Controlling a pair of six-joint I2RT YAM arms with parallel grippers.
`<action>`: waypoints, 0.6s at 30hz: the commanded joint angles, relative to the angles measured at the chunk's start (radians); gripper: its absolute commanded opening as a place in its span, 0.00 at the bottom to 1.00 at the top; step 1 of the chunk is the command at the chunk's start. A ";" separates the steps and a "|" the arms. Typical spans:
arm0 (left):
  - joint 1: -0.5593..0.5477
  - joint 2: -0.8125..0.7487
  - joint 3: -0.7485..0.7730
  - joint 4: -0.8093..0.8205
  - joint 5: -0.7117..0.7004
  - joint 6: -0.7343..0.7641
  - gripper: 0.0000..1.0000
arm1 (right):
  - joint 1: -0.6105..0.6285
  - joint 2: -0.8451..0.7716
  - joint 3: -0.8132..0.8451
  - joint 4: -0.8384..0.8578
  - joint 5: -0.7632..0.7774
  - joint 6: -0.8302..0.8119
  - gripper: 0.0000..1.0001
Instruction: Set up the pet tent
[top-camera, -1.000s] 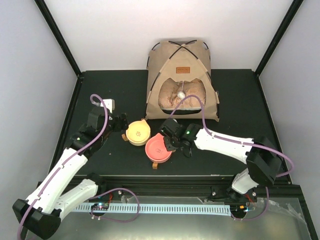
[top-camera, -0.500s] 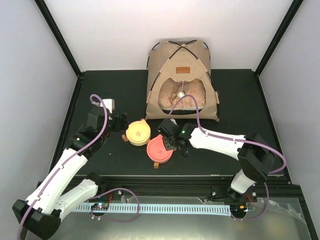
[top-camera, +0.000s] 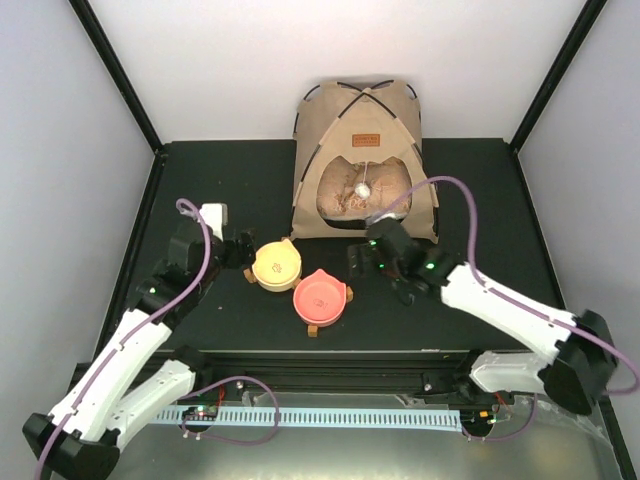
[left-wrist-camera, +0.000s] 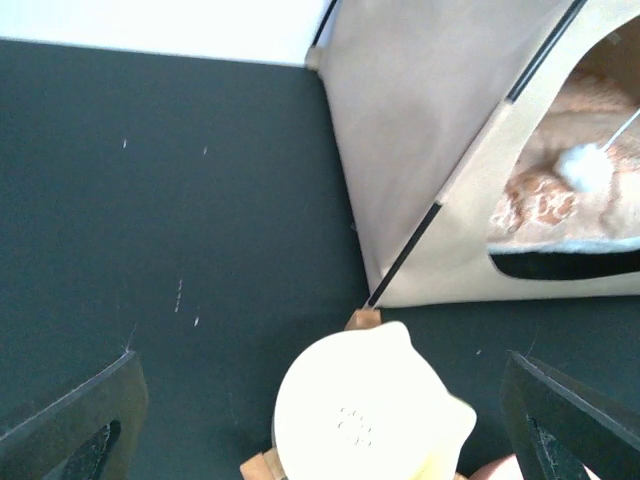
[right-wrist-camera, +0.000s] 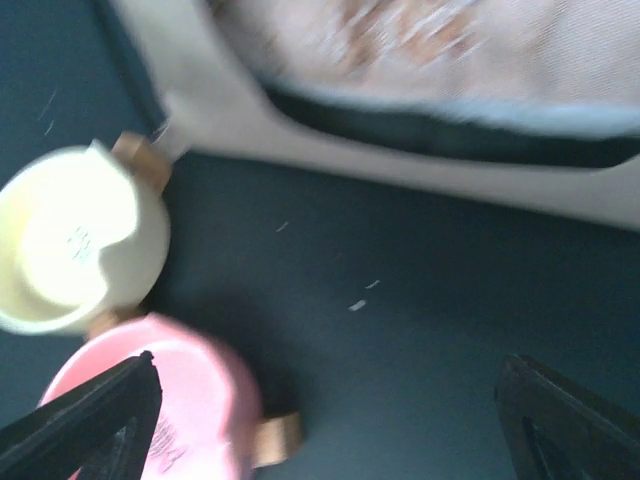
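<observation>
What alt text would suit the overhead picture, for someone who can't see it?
A tan pet tent stands erected at the back of a black table, a floral cushion inside. In front sit a yellow bowl and a pink bowl, flanked by the white left arm and right arm reaching from the near edge.
</observation>
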 joint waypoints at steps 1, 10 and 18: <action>0.006 -0.089 -0.029 0.102 0.045 0.064 0.99 | -0.126 -0.146 -0.086 0.110 0.134 -0.082 0.97; 0.006 -0.195 -0.087 0.154 0.058 0.154 0.99 | -0.335 -0.303 -0.194 0.309 0.427 -0.185 1.00; 0.015 -0.117 -0.168 0.251 -0.103 0.141 0.99 | -0.417 -0.340 -0.401 0.703 0.496 -0.333 1.00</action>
